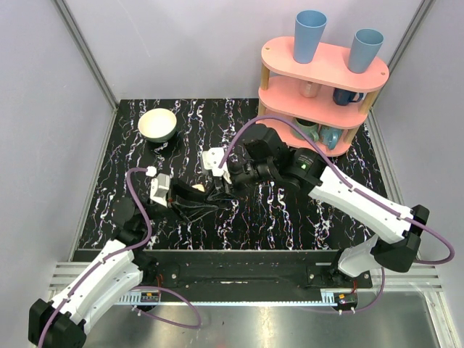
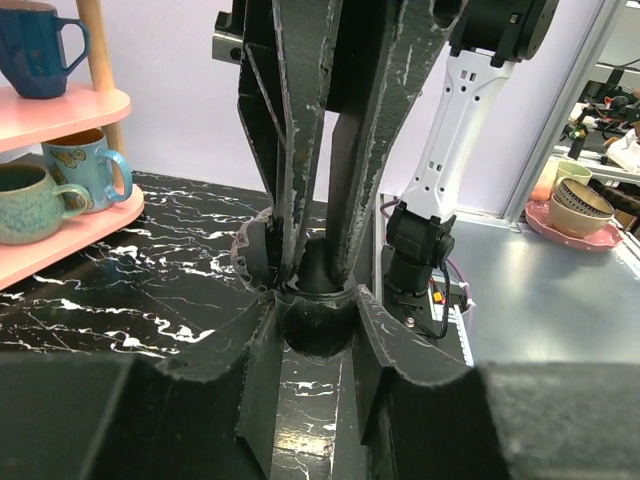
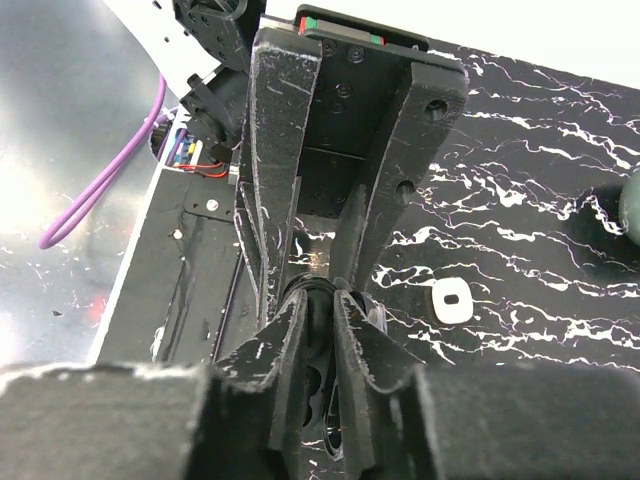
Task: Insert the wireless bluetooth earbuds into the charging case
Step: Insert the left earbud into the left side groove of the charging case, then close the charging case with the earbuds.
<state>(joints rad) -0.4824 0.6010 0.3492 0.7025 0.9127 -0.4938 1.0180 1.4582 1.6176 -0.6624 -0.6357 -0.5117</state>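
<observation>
Both grippers meet at mid-table. My left gripper (image 1: 209,196) (image 2: 316,300) is shut on a dark rounded case-like object (image 2: 318,328), held just above the marble top. My right gripper (image 1: 223,188) (image 3: 320,300) comes from the opposite side and is shut narrowly on the upper part of that object (image 3: 318,388), where dark wells show. A small cream-white rounded-square piece with a dark centre (image 3: 452,300) lies flat on the table beside the grippers, touching neither; a cream spot (image 1: 197,187) shows by the left fingers. I see no separate earbuds; the fingers hide the object's inside.
A cream bowl (image 1: 158,125) stands at the back left. A pink three-tier shelf (image 1: 322,80) with blue cups and mugs stands at the back right; it also shows in the left wrist view (image 2: 70,225). The table's metal front rail (image 1: 239,290) runs by the arm bases.
</observation>
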